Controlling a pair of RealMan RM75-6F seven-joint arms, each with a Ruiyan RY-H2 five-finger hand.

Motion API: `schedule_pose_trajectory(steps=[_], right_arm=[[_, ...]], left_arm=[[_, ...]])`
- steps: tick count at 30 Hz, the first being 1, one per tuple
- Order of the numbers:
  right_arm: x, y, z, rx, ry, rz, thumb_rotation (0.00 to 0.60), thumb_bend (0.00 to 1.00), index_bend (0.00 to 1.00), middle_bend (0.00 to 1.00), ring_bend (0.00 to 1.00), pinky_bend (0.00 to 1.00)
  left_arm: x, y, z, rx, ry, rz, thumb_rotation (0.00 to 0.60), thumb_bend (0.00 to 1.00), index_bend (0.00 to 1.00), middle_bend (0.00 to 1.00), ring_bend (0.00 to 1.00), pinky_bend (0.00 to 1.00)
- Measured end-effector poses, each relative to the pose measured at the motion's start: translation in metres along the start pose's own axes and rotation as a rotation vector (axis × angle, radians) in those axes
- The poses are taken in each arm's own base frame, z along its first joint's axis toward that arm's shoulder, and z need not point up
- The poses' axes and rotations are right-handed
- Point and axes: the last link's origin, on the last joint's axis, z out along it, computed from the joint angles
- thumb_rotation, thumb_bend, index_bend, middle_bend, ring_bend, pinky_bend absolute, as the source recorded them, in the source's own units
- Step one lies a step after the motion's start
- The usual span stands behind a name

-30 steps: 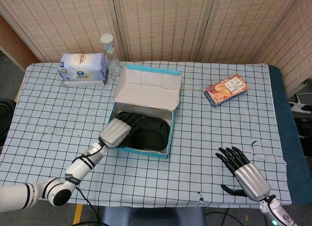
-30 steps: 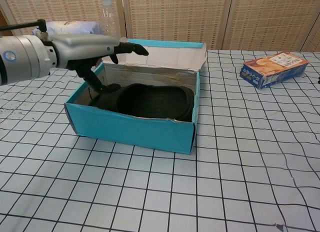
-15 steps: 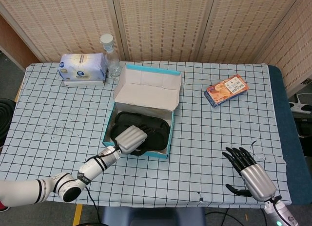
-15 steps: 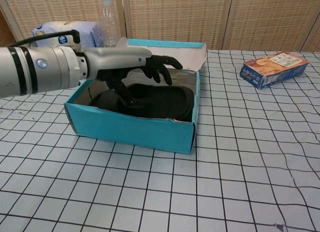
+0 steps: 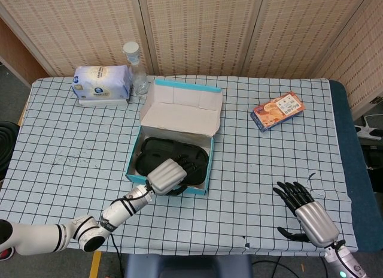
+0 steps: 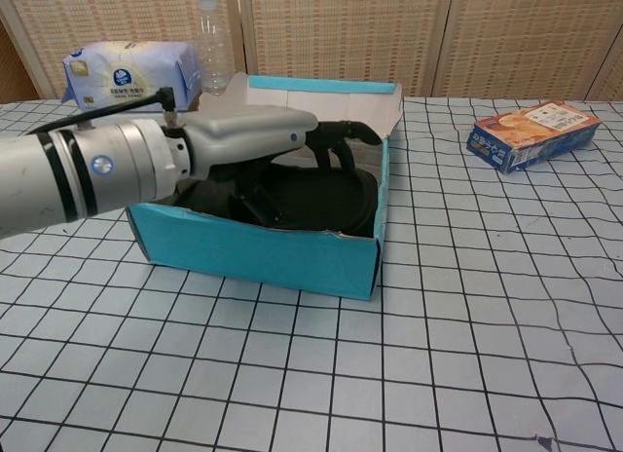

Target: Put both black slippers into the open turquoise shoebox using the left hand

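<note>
While a second ago it hung over the box's left part, the left robot hand (image 5: 165, 175) has since moved a little to the right over the turquoise shoebox (image 5: 199, 187) and now reaches over its front wall, silver back uppermost. Its dark fingers (image 6: 341, 132) stretch forward and curl slightly downward above the box's interior, spread apart; whether they touch the slippers cannot be told, and nothing is visibly gripped. The forearm slants up to the box from the near left of the worktop (image 5: 72, 164).

Both black slippers (image 6: 321, 197) lie side by side inside the shoebox, filling its floor, as they did before. The box lid stands open at the back.

The right robot hand (image 5: 306, 210) rests far right of the shoebox near the worktop's front edge, fingers spread and empty, having shifted slightly to the right.

Behind the shoebox, to its left, stand a clear bottle (image 5: 136, 68) and a tissue pack (image 5: 100, 82). An orange snack box (image 5: 278, 110) lies to its right.
</note>
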Motion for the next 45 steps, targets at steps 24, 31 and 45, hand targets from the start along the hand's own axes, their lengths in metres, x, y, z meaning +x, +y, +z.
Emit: schedule_pose_trajectory(steps=[24,31,45], right_arm=[[-0.003,-0.001,0.003,-0.003,-0.012,-0.005,0.490,0.16,0.00,0.00,0.00,0.00],[-0.003,0.000,0.003,-0.005,-0.012,-0.006,0.489,0.16,0.00,0.00,0.00,0.00],[-0.002,-0.001,0.001,-0.002,-0.010,-0.007,0.490,0.16,0.00,0.00,0.00,0.00]], left_arm=[[-0.044,-0.018,0.000,0.007,-0.208,0.039,0.600,0.45,0.00,0.08,0.13,0.07],[-0.046,-0.022,0.001,0.021,-0.237,0.018,0.600,0.45,0.00,0.08,0.13,0.07],[-0.015,-0.005,-0.005,-0.050,-0.046,-0.030,0.600,0.45,0.00,0.07,0.11,0.15]])
